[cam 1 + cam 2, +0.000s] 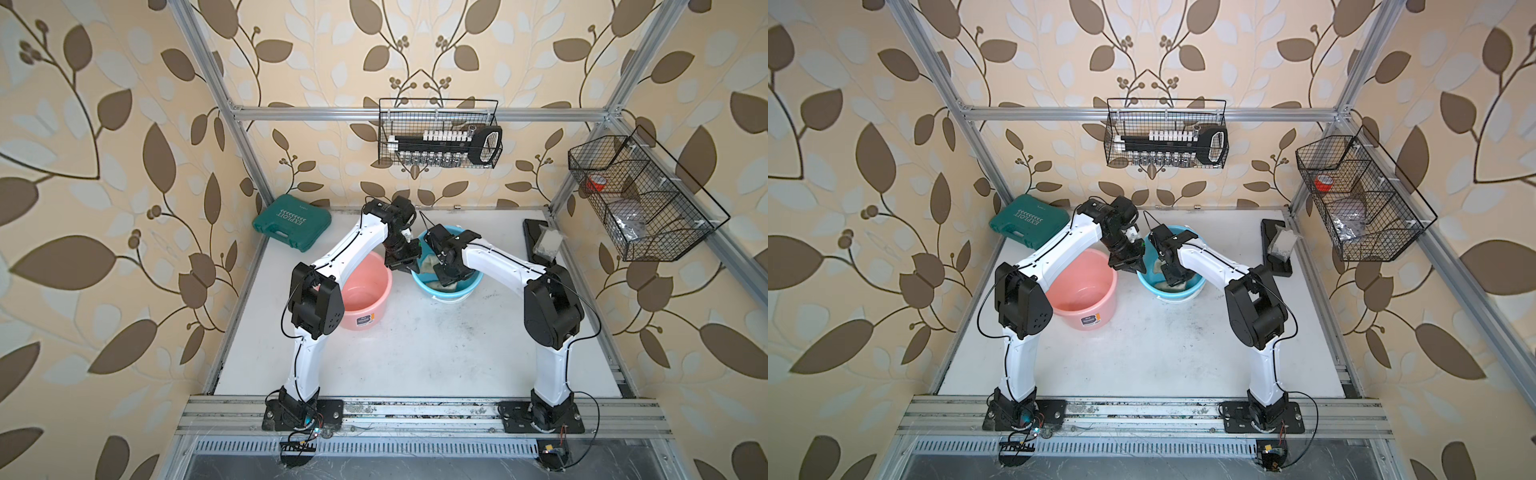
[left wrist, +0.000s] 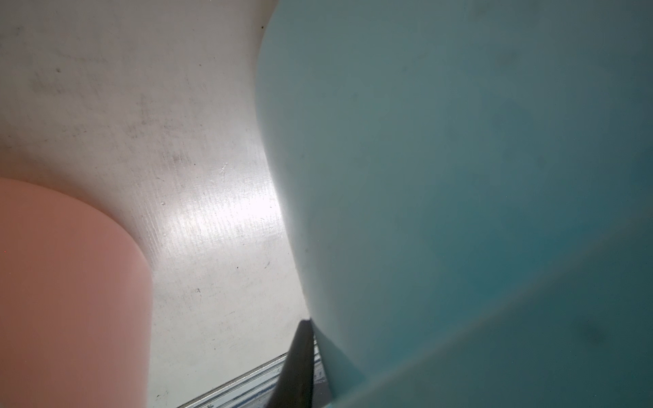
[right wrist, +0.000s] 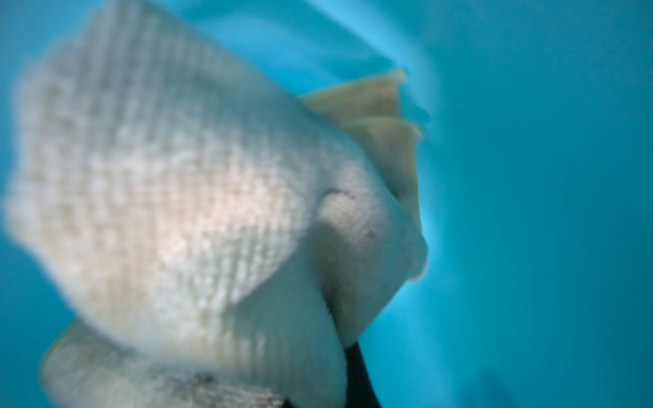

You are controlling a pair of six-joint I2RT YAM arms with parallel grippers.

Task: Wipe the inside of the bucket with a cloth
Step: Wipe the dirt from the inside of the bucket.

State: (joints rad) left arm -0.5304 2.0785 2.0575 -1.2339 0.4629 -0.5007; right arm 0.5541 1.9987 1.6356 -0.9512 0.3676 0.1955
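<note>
Only legible text was "EXPLOIT", white lettering on the green tool case [image 1: 292,227], seen upside down. The sticker [image 1: 365,319] on the pink bucket [image 1: 376,291] was too small to read.

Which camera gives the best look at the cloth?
The right wrist view: the cloth takes up about half of it, weave and dark specks visible, though blurred. Both top views show only pale slivers of it inside the blue bucket. The left wrist view shows none.
</note>
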